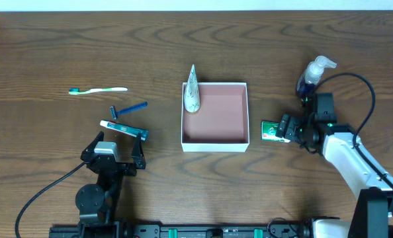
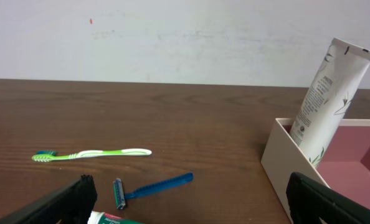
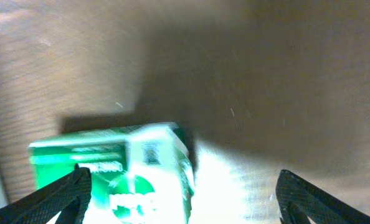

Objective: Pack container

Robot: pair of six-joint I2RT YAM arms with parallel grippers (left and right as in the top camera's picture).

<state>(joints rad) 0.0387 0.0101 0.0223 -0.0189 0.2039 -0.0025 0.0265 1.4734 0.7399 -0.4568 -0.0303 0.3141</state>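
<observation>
The container is a square white box with a pinkish floor at mid-table; its corner shows in the left wrist view. A white tube leans on its left wall inside, seen upright in the left wrist view. My right gripper is open just right of the container, its fingers above the right end of a small green box lying on the table. My left gripper is open and empty, just in front of a toothpaste tube whose end shows.
A blue razor lies beyond the toothpaste. A green and white toothbrush lies farther left. A blue pump bottle stands behind my right arm. A black cable loops near it.
</observation>
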